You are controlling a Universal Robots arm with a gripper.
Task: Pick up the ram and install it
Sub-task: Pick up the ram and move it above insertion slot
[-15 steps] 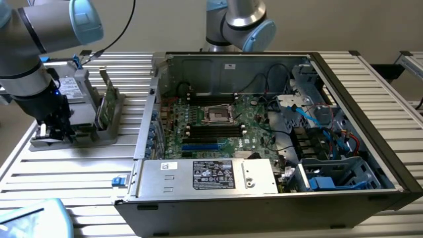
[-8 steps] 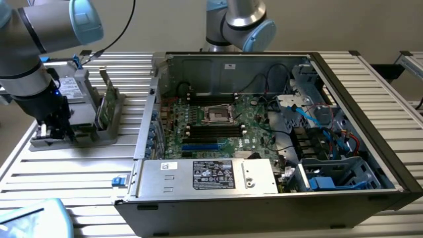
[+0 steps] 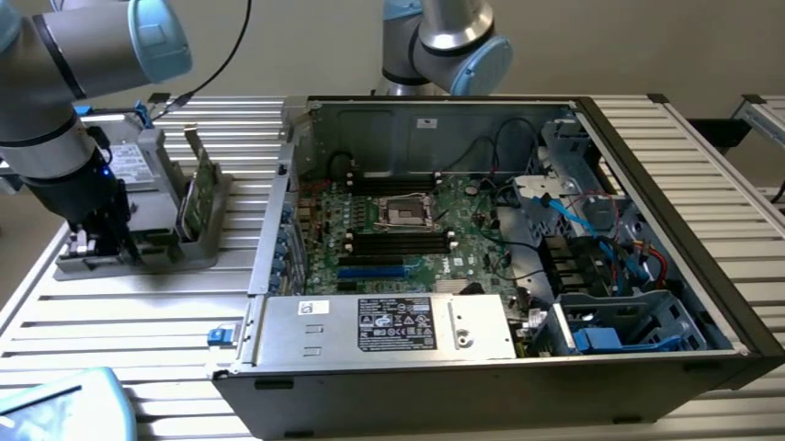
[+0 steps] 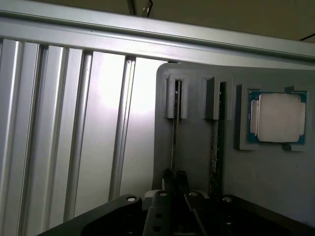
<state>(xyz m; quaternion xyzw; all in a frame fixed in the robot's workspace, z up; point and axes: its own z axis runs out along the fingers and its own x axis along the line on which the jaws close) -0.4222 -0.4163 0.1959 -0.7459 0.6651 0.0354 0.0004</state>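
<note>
RAM stick [image 4: 174, 128] is standing on edge in a slot of the grey holder [image 4: 194, 123]. It's the slot farther from the bare CPU [image 4: 278, 118], which lies in its own recess on the same holder. A second stick [image 4: 215, 142] is parked in the slot between them, running parallel and well clear of the first.

The gripper [image 4: 174, 178] is down right over the near end of the RAM stick, with the board's thin top edge running straight into it. Honestly I can't tell whether the jaws are clamped on the board or just sitting a bit apart around it. The far end of the stick is seated in the holder's upright post.

In the exterior view the arm [image 3: 55, 110] reaches straight down onto the holder, which is on the slatted aluminium bench [image 3: 135, 322] at the exterior view's left. Just beside it, toward the exterior view's right, is the open PC case [image 3: 736, 303]. Its motherboard [image 3: 479, 216] is exposed, with long black slots [image 3: 399, 241] next to the CPU socket [image 3: 405, 211]. The silver power supply [image 3: 392, 326] is along the near edge.
</note>
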